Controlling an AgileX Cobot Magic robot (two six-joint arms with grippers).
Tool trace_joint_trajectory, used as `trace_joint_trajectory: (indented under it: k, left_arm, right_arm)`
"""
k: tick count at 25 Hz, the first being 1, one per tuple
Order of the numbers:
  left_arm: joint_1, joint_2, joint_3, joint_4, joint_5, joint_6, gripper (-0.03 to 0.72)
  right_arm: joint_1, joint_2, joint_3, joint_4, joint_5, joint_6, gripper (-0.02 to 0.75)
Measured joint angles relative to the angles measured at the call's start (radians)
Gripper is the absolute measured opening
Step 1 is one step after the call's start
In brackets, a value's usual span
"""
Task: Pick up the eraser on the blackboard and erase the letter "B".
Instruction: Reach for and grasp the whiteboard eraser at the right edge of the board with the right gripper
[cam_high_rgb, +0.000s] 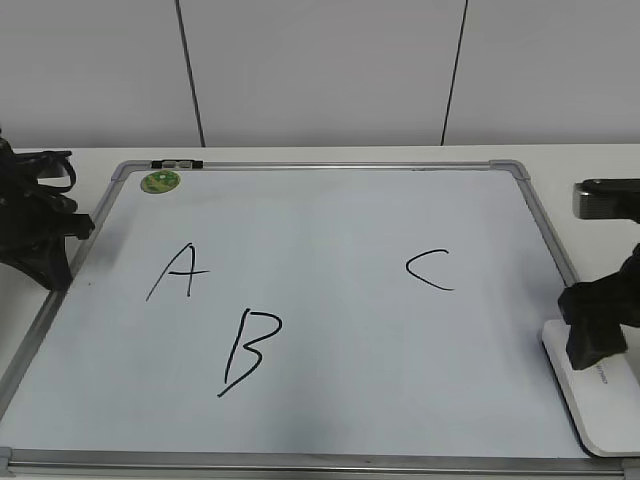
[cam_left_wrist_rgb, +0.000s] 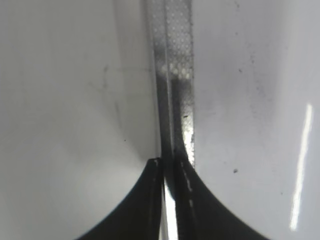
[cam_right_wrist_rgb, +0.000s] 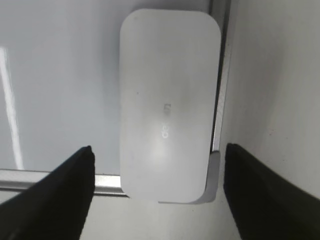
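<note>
White wall panels with two dark vertical seams stand behind a pale surface, on which the blackboard lies flat: a white dry-erase board in a silver frame with grey corner caps. A round green sticker sits in its far left corner. Three black marker letters are drawn on it: an "A" on the left, a "C" to the right of the middle, and the letter "B" nearer than the "A" and a little to its right, slanted and angular.

The eraser, a flat white block with rounded corners and faint grey lettering on top, lies at the near right corner of the board. In the right wrist view it covers the frame's corner and overhangs the near rail slightly.

The right gripper hangs over the eraser with its fingers spread wide, one on either side of the block and clear of it; they touch nothing that I can see.

The left gripper rests at the far left edge of the board, beside the "A" side. Its fingers are drawn together to a thin slit with nothing between them, directly above the silver frame rail.
</note>
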Motion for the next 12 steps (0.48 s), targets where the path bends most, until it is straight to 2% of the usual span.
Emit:
trace_joint_trajectory:
  k: [12]
  left_arm:
    - [0.0, 0.0, 0.0, -0.001, 0.0, 0.0, 0.016]
  right_arm:
    - [0.0, 0.118, -0.004, -0.052, -0.074, 0.079, 0.619]
